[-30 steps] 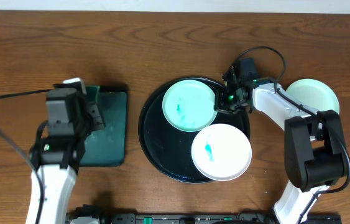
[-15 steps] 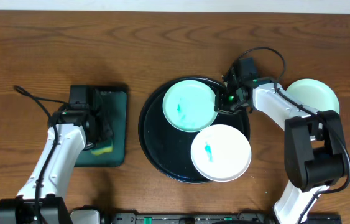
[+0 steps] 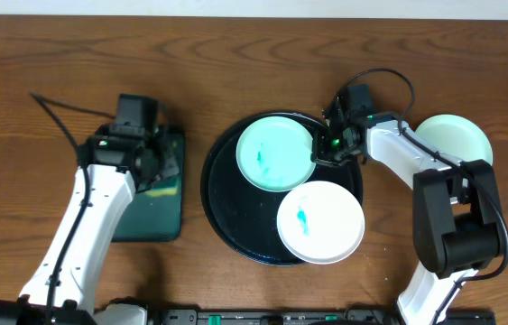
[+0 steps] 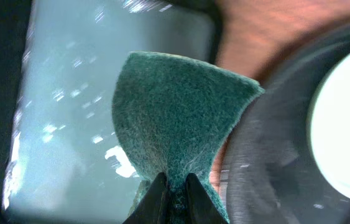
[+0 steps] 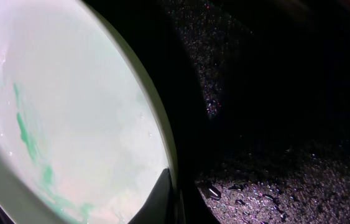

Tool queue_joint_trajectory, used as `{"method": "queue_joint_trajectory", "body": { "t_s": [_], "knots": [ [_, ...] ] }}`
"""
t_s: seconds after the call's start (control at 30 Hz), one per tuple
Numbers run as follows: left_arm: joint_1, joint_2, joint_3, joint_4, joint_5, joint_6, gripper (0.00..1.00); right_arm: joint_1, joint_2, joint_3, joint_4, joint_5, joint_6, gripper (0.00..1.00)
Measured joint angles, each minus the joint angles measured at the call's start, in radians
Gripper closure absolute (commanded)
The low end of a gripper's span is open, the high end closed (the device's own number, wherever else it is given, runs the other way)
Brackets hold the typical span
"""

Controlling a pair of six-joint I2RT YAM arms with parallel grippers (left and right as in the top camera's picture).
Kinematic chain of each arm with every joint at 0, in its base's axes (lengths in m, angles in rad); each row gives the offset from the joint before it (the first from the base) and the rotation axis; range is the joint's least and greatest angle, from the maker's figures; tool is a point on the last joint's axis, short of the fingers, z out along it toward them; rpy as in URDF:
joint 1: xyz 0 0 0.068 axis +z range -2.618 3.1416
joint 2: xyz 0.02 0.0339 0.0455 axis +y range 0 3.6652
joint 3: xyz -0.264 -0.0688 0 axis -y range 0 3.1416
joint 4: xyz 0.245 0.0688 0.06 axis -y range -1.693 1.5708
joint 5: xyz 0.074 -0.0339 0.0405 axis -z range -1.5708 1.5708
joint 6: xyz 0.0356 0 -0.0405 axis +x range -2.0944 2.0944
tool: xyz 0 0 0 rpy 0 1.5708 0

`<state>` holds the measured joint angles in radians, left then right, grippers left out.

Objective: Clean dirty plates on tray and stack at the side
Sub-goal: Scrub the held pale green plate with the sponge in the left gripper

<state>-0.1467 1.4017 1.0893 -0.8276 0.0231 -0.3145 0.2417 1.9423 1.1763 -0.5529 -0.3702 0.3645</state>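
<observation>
Right end effector [image 3: 327, 148] apparently pinching mint plate [image 3: 274, 152] rim

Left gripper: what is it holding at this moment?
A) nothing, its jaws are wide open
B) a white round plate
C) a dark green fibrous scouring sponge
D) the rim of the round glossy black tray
C: in the left wrist view the left gripper is pinched shut on the dark green fibrous scouring sponge, with the rectangular dark green tray behind it.
</observation>
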Motion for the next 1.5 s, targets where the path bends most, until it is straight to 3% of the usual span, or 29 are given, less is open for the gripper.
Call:
{"method": "queue_joint_trajectory", "body": {
  "t_s": [0.23,0.5,0.83,1.1,1.33,1.5],
  "knots": [
    [-0.141,0.046,0.045,0.071,0.031,0.000,0.93,0.034,0.000,0.000,0.000,0.013,-0.016,0.99],
    [-0.249,0.242,0.045,0.190,0.136,0.001,0.93,0.154,0.000,0.000,-0.003,0.028,-0.029,0.99],
    [-0.287,0.425,0.045,0.298,0.161,0.000,0.93,0.174,0.000,0.000,-0.008,0.021,-0.032,0.99],
    [-0.296,0.459,0.066,0.289,0.238,0.002,0.93,0.174,0.000,0.000,-0.011,0.021,-0.032,0.99],
    [-0.397,0.478,0.067,0.299,0.454,0.020,0.93,0.174,0.000,0.000,-0.014,0.022,-0.032,0.99],
    [-0.425,0.480,0.067,0.319,0.463,0.018,0.93,0.173,0.000,0.000,-0.020,0.024,-0.035,0.99]
  ]
}}
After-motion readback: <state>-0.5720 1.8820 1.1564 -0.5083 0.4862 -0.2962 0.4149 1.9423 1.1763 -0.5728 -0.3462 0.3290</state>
